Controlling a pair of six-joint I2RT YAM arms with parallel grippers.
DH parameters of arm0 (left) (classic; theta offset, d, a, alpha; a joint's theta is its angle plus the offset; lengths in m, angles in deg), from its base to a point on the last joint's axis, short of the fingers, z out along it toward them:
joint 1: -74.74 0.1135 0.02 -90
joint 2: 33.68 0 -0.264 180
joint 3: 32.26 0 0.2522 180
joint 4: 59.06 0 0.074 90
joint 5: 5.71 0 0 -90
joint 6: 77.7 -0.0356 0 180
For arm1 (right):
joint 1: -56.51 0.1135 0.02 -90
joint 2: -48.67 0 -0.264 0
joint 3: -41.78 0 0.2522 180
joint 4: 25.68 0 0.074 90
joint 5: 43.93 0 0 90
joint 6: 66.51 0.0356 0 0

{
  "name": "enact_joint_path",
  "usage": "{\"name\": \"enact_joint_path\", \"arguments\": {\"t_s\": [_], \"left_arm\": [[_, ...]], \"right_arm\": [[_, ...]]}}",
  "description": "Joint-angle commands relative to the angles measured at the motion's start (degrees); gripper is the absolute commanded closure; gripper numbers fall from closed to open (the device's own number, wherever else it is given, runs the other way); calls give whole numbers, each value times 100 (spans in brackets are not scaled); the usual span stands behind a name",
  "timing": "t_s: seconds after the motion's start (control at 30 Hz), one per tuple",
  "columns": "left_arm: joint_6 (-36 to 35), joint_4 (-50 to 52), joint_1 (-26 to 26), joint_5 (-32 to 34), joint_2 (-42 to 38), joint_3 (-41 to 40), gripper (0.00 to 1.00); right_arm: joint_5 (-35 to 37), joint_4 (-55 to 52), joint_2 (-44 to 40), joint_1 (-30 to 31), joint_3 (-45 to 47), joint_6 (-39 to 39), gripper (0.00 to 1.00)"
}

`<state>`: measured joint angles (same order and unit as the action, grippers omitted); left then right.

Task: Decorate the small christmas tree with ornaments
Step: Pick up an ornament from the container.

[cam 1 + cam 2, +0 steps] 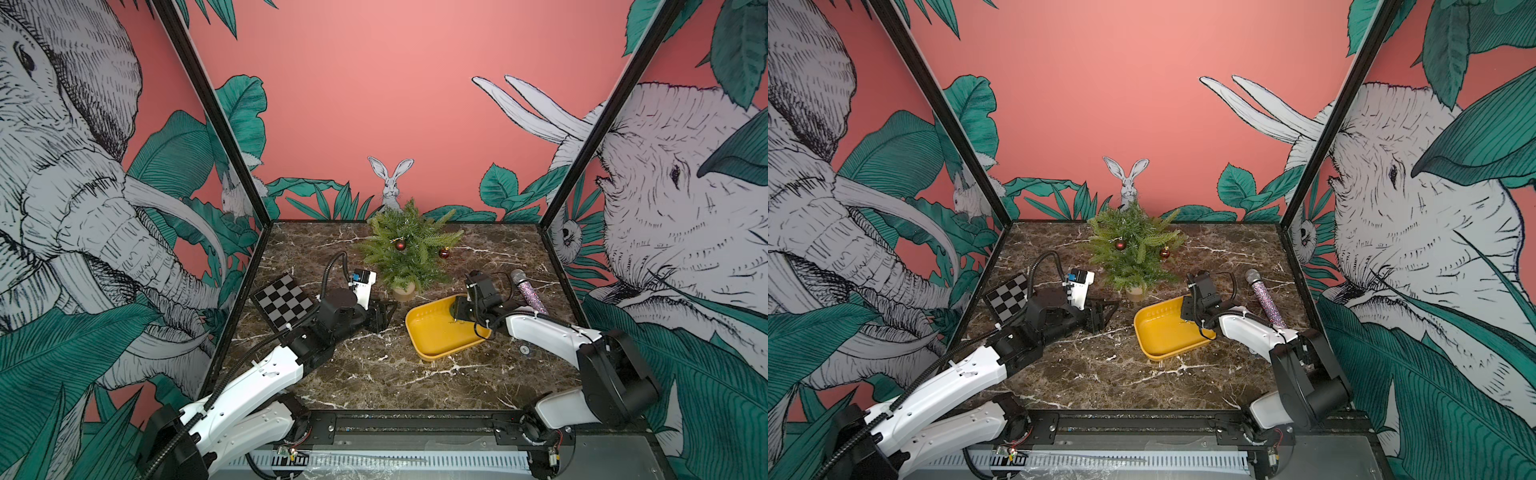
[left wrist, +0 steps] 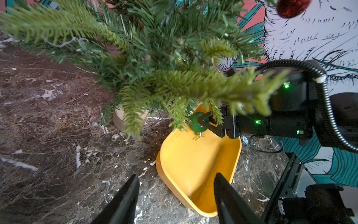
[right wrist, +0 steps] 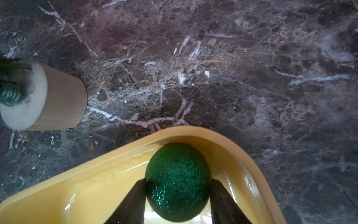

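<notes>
Right gripper (image 3: 178, 181) fingers (image 3: 133, 199) clamp the glittery green ball (image 3: 177, 166) on both flanks, inside a corner of the yellow tray (image 3: 193, 130). Left gripper (image 2: 176, 175) fingers stand apart, holding nothing. Small christmas tree (image 1: 409, 245) stands upright at 10 o'clock of the tray in both top views; two dark-red balls (image 1: 400, 245) hang on its branches, one central, one at its 3 o'clock edge.

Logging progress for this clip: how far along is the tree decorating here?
Done: two small shiny dark-red balls hang on the small green artificial fir. In hand: the right gripper grips the glittery green ball inside the yellow plastic tray. Remaining: hooking it on a branch. The left gripper is open, empty.
</notes>
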<state>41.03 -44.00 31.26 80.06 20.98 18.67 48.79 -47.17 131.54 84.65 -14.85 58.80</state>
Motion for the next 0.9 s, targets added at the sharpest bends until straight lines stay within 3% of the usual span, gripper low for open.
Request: {"name": "enact_joint_path", "arguments": {"t_s": [0.0, 0.2, 0.47, 0.87], "left_arm": [[64, -156, -23, -50, -2, -17, 37], [54, -151, -27, -70, 32, 28, 37], [54, -157, -20, -80, 81, 37, 37], [116, -220, -24, -69, 69, -52, 37]], "right_arm": [[-114, 133, -98, 57, 42, -23, 48], [-251, -97, -288, 73, -2, 1, 47], [-104, -805, -296, 25, -380, -57, 34], [-506, -1248, 416, -239, -950, -164, 33]]}}
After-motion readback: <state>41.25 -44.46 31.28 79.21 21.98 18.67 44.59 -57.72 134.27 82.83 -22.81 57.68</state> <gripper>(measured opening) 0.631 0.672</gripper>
